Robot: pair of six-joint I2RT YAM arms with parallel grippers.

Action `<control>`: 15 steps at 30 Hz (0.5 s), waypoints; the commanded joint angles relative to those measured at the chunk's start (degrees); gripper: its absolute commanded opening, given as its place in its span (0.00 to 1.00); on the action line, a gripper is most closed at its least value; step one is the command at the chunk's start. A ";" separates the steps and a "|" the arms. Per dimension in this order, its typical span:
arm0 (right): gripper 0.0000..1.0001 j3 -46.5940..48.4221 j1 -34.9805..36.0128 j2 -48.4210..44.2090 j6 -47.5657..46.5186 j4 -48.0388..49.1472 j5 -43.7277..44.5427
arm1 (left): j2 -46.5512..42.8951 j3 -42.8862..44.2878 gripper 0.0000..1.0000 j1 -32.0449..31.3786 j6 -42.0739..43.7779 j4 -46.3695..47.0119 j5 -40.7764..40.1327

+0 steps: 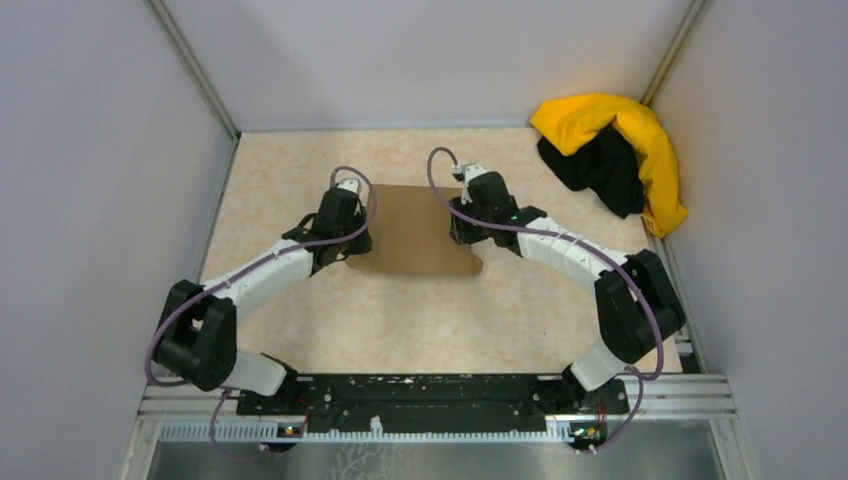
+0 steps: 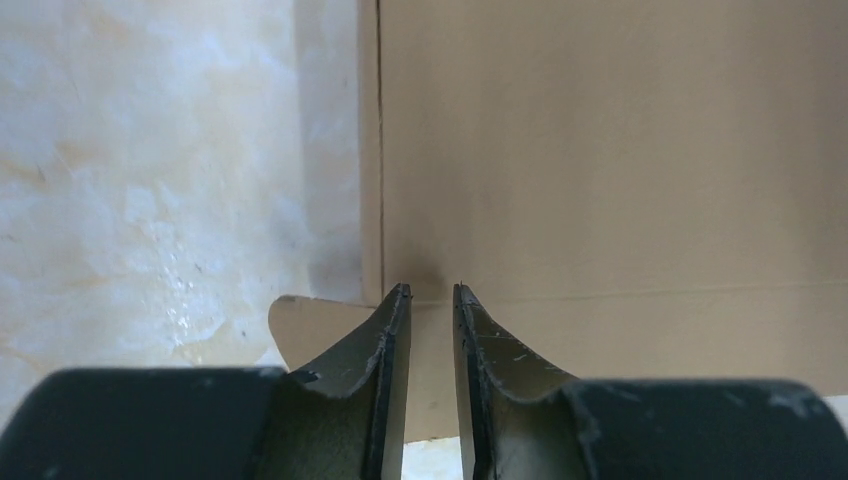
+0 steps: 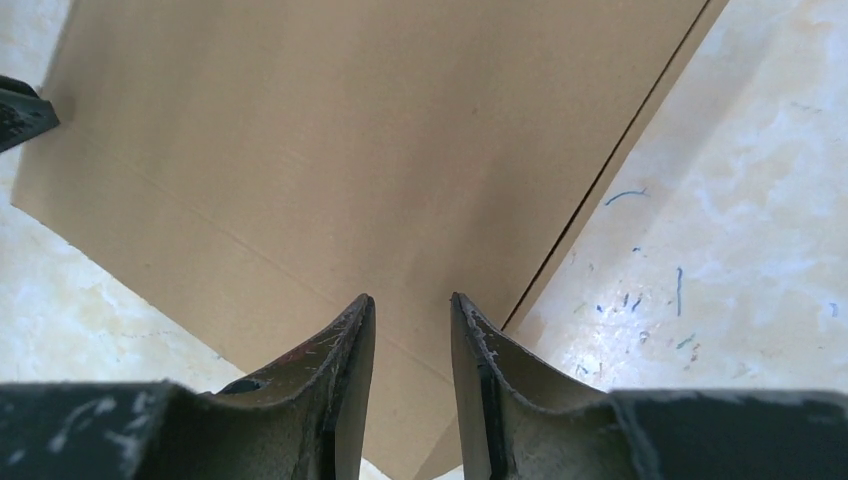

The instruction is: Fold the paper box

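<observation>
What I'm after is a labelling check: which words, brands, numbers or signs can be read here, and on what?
None can be read.
paper box: plain brown, no print in any view.
cloth heap: no label visible.
table: small coloured scribbles, not letters.
base rail: pale specks, too small to read.

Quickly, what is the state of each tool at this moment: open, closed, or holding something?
Left tool: slightly open, holding nothing, tips over the paper box.
Right tool: slightly open, holding nothing, also over the paper box.
</observation>
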 commanded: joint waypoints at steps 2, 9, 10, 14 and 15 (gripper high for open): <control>0.34 -1.91 -0.30 3.41 -0.62 3.44 -2.95 | 4.83 -3.97 0.27 1.61 -1.31 3.94 3.79; 0.40 -4.87 -1.83 -4.63 -0.55 3.53 -2.56 | -2.12 -3.62 0.41 2.24 -0.47 0.47 2.69; 0.42 -5.88 -2.58 -6.51 -0.27 4.22 -3.12 | -3.76 -3.30 0.47 2.55 -0.24 -0.34 2.41; 0.56 -13.00 -6.30 -13.52 2.23 9.32 -6.31 | -8.56 -3.39 0.79 4.07 0.58 -1.06 1.32; 0.61 -14.76 -7.63 -15.10 3.51 11.19 -7.84 | -9.09 -3.77 0.95 4.68 0.55 -0.42 1.50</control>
